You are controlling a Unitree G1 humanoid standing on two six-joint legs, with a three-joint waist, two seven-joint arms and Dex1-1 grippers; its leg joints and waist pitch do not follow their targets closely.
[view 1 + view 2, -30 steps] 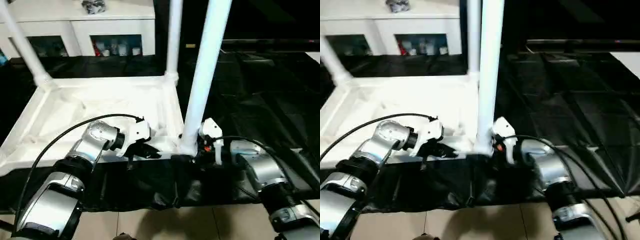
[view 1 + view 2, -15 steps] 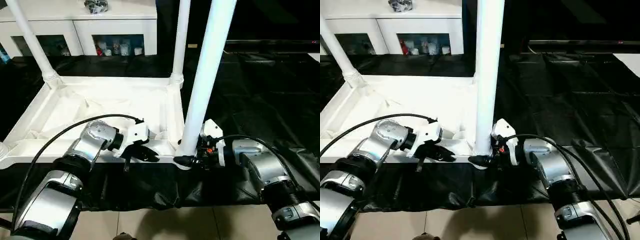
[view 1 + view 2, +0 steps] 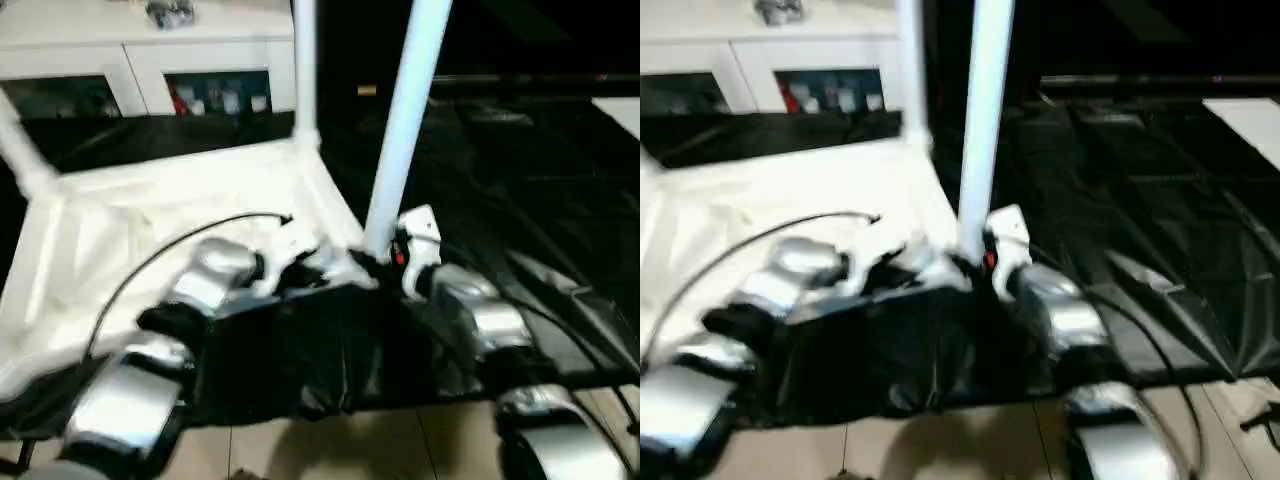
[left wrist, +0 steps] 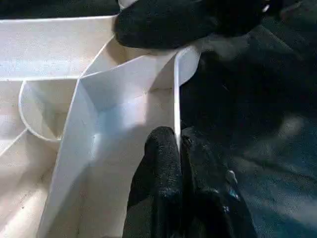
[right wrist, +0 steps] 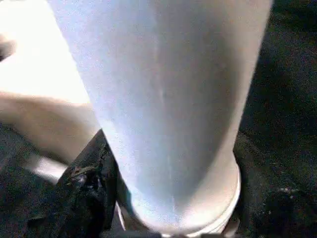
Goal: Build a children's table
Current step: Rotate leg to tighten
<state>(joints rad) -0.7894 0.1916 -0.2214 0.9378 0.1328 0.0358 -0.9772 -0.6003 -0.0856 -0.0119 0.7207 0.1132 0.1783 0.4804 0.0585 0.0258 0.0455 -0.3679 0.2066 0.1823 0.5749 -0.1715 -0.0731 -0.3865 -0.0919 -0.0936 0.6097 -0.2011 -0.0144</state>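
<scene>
Near leg (image 3: 400,130) between right tool (image 3: 385,262) fingers (upright)

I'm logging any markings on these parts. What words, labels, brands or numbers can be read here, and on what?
None can be read.
Tabletop and near leg: plain white, no markings seen.
Items behind the cabinet's glass doors: too blurred to read.
Small yellow tag at the back: too small to read.

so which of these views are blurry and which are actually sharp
Both eye views are motion-smeared: the left gripper and tabletop lose their edges. Left wrist view is crisp on the tabletop rim between the black fingers. Right wrist view sits close on the leg, soft and bright.
</scene>
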